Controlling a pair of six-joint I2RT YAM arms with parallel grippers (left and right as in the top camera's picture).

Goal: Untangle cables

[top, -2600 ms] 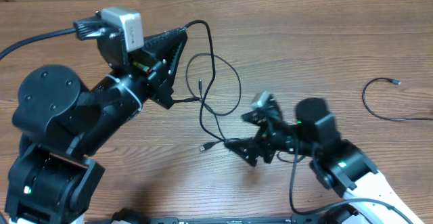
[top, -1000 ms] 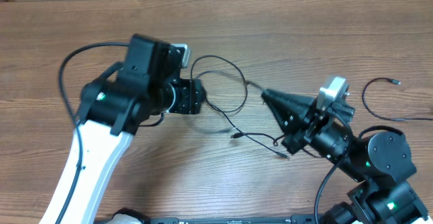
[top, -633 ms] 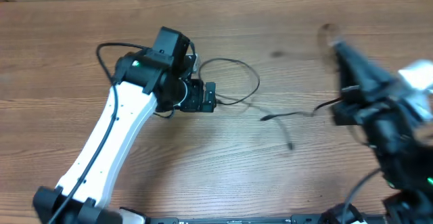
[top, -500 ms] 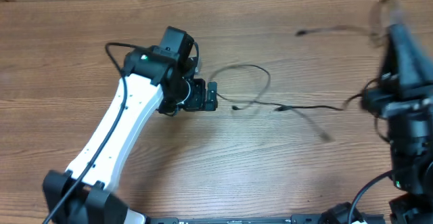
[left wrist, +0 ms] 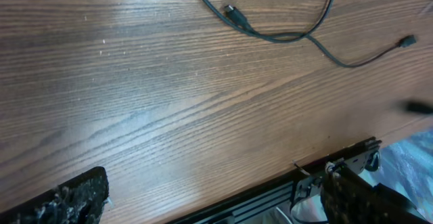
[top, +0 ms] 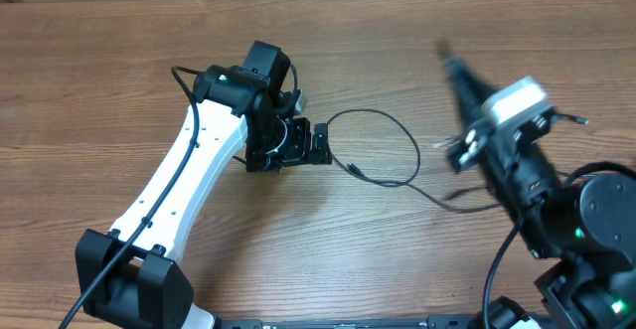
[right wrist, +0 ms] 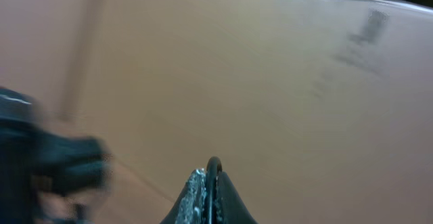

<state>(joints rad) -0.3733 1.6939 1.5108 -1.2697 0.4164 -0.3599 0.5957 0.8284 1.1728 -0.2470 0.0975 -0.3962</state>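
A thin black cable (top: 401, 134) lies in a loop on the wooden table, just right of my left gripper (top: 322, 145). Its plug end (top: 356, 170) points left, and a tail runs off toward the right arm. In the left wrist view that cable (left wrist: 318, 22) and its plug (left wrist: 233, 12) lie well ahead of the gripper (left wrist: 216, 200), which stands wide open and empty. My right gripper (top: 446, 51) is raised and blurred, pointing to the far side. It (right wrist: 211, 171) is shut on a thin black cable (right wrist: 214, 162). The tip of another cable (top: 579, 120) shows behind the right arm.
The table's front edge with a black rail (left wrist: 352, 158) lies close below the left gripper. Thicker black wires (top: 497, 264) run along the left arm (top: 185, 82) and the right arm. A second cable end (left wrist: 406, 41) lies at the right of the left wrist view.
The left gripper has opened fully and shifted a little right. The right arm has swung out right and back, dragging the cord; the loop now lies spread out right of the left gripper.
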